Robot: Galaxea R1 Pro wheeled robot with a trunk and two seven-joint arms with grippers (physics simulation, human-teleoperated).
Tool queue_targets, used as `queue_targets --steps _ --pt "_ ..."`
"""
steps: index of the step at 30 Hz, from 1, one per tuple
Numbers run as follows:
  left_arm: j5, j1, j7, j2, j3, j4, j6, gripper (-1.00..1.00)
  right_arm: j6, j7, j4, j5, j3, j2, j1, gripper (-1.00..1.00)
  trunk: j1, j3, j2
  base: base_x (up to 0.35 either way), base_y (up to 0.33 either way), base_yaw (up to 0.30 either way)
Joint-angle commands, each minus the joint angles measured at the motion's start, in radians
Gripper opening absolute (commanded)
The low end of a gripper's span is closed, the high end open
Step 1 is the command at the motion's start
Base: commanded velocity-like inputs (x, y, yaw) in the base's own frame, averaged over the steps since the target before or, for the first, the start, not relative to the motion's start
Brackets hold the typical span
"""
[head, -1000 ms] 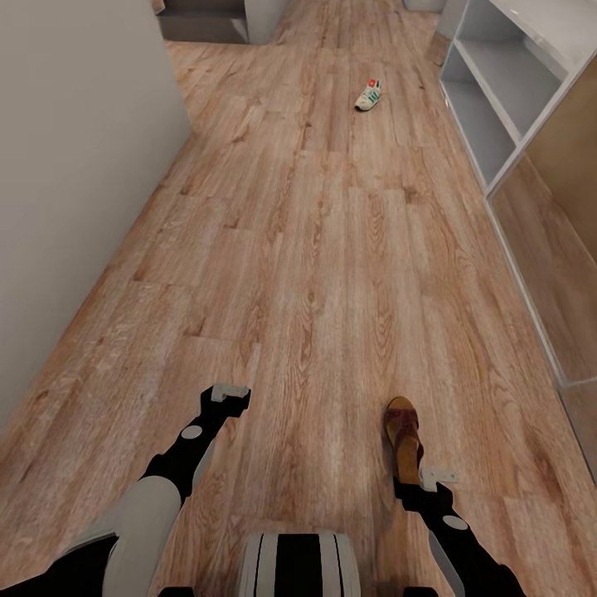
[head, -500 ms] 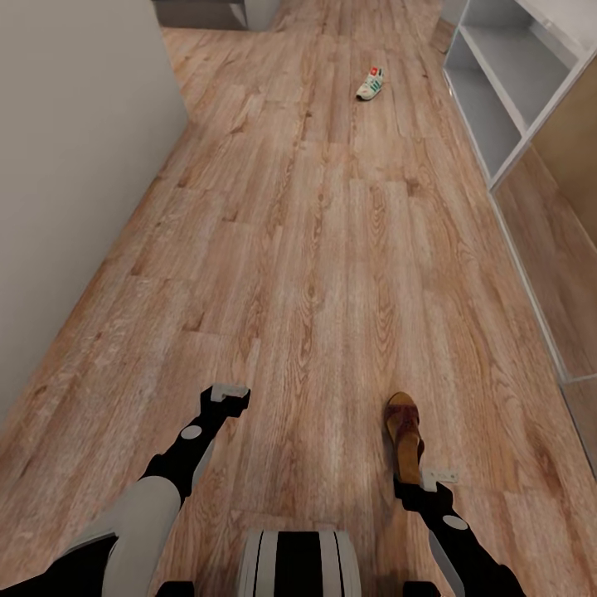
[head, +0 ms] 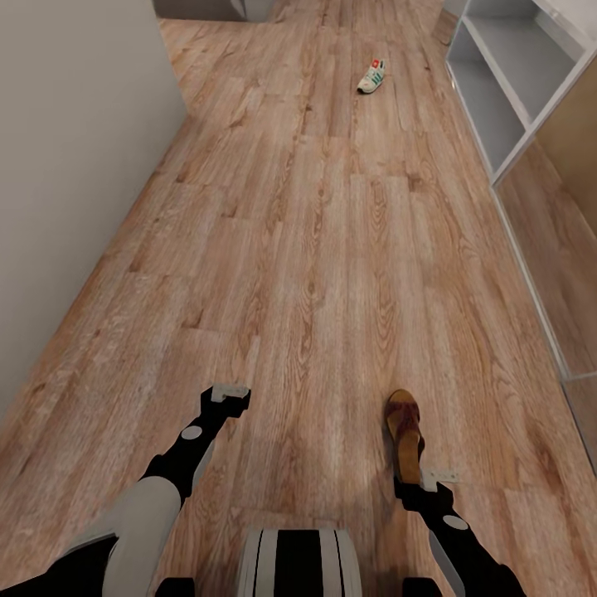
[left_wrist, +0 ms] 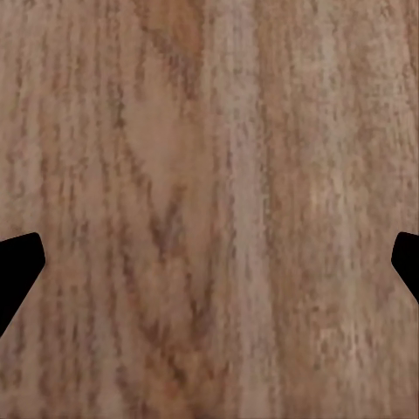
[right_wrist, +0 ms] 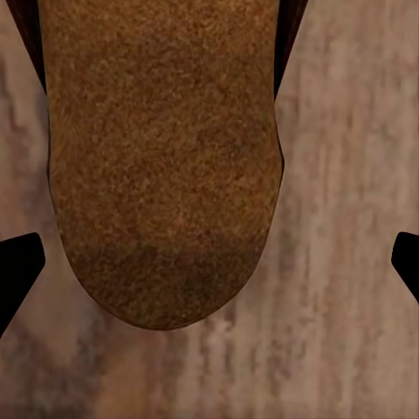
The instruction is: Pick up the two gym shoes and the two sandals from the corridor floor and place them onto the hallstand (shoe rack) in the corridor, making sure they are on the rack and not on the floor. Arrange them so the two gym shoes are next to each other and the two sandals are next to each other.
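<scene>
Brown leather sandal [head: 404, 433] with grainy tan footbed lying on wood-grain corridor floor [head: 315, 249], its rounded heel between the spread jaws of the right gripper [right_wrist: 209, 262]. Left gripper [left_wrist: 209, 262] hanging open over planks. White gym shoe [head: 371, 77] sitting far ahead near the pale hallstand [head: 497, 91].

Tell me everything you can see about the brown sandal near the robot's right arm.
The sandal lies flat on the wood-plank floor, lengthwise along the corridor. It has a dark brown strap across the front and a tan, grainy footbed with a rounded heel end. The right gripper hangs just over its heel, fingers wide apart, not gripping it.
</scene>
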Motion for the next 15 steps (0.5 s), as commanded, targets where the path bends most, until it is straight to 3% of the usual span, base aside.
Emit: queue_targets --steps 1,15 --pt "-0.006 0.0 -0.007 -0.001 0.009 0.0 -0.003 1.0 0.002 -0.003 -0.001 -0.004 0.001 0.0 0.0 1.0 0.0 -0.001 0.0 0.032 0.0 0.0" --pt "-0.007 0.005 -0.007 -0.002 0.009 0.003 -0.003 1.0 0.003 -0.003 -0.001 -0.004 0.001 0.0 0.0 1.0 0.0 -0.001 0.0 0.032 0.0 0.0"
